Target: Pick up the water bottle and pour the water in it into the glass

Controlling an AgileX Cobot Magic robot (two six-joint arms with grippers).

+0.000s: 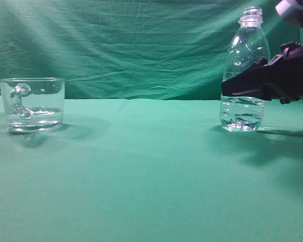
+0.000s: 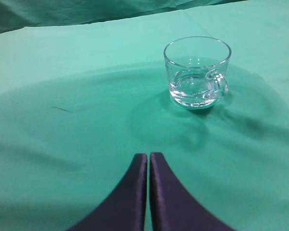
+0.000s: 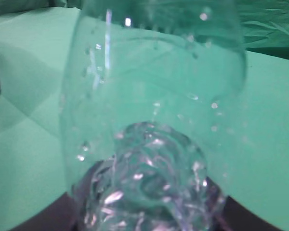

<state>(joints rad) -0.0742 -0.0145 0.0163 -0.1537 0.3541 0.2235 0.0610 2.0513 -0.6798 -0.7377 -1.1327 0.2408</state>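
The water bottle (image 1: 245, 55) stands upright and uncapped on the green cloth at the right, with water (image 1: 241, 115) in its ribbed lower part and droplets on its inside walls. My right gripper (image 1: 228, 88) reaches in from the right and is half open around the bottle's middle. In the right wrist view the bottle (image 3: 154, 96) fills the frame, with a dark finger on each side at the bottom (image 3: 147, 214). The glass (image 1: 33, 103) stands far left, handle facing the camera, with a thin layer of liquid at its base. My left gripper (image 2: 148, 158) is shut and empty, short of the glass (image 2: 197, 72).
A green cloth covers the table (image 1: 141, 171) and hangs as a backdrop (image 1: 131, 45). A wide stretch of bare cloth lies between glass and bottle. A pale part of the right arm (image 1: 293, 10) shows at the top right corner.
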